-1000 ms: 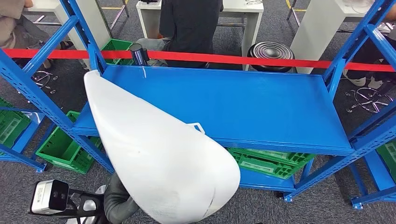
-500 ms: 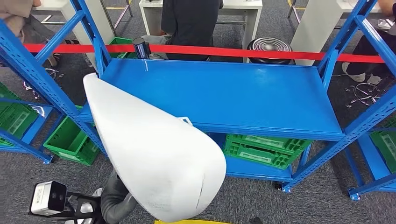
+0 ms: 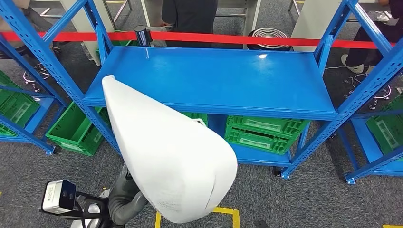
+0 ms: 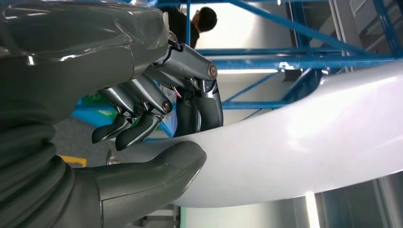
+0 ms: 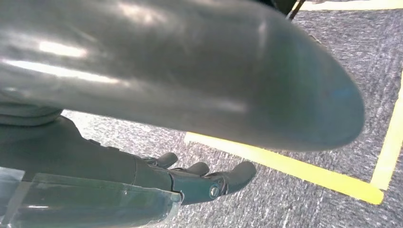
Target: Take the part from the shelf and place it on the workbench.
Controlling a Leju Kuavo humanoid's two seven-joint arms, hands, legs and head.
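A large white curved shell part (image 3: 166, 161) fills the lower middle of the head view, off the blue shelf (image 3: 214, 76) and in front of its front edge. My left arm's grey ribbed cover (image 3: 123, 199) comes up beneath it at the bottom left. In the left wrist view my left hand (image 4: 157, 133) grips the edge of the part (image 4: 309, 137), thumb on one face and dark fingers on the other. My right hand (image 5: 190, 180) hangs over the grey carpet with its fingers stretched out and nothing in it.
The blue rack's slanted uprights (image 3: 43, 61) flank the shelf. Green crates (image 3: 263, 133) sit on the lower level and to the left (image 3: 71, 133). A red barrier tape (image 3: 237, 39) and a person (image 3: 190, 19) are behind. Yellow floor lines (image 3: 223, 211) lie near my feet.
The whole picture has shifted: the shelf now lies farther off and higher in the view, so the camera moved back. The white part stays in my left hand, now in front of the shelf.
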